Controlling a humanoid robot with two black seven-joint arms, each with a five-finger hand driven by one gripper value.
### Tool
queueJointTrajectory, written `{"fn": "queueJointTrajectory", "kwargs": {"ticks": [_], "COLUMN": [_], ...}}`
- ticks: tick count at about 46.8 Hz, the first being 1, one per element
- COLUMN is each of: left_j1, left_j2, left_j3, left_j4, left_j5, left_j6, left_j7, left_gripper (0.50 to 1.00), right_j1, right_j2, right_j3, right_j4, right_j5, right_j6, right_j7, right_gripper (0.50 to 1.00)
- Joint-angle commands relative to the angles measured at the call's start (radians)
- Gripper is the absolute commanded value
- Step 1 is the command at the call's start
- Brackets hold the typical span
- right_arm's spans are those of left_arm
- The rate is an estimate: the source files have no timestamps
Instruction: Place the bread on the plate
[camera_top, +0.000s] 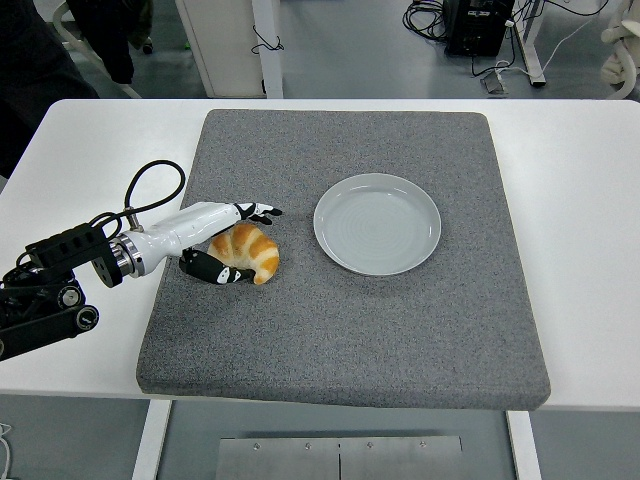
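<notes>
The place looks like a robotics lab. A white table (580, 200) carries a grey mat (350, 330) as a test surface, and beyond it a bare grey floor (350, 50) holds loose cables (430, 15), black equipment (478, 25) and metal stand legs (530, 50).
</notes>
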Motion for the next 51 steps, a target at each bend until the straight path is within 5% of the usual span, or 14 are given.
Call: {"fn": "queueJointTrajectory", "kwargs": {"ticks": [1,32,51], "left_j1": [0.001,0.001,-0.007], "left_j2": [0.000,0.002,-0.006], "left_j3": [0.000,0.014,0.008], "left_j4": [0.000,0.007,0.020], "left_j5": [0.019,0.080,0.073], "left_j6": [0.000,0.000,0.000], "left_j7": [-0.001,-0.028,-0.028], "left_gripper": [0.857,0.654,0.631], "right_j1": [0.000,0.000,0.000], "right_j2": [0.000,0.000,0.000], "right_j3": [0.000,0.000,0.000], "right_j4": [0.000,0.000,0.000], "right_j5": [0.000,0.000,0.000], "right_j6": [-0.001,-0.001,-0.001], "right_j7": [0.000,0.000,0.000], "right_gripper": [1.000,1.000,1.000]}}
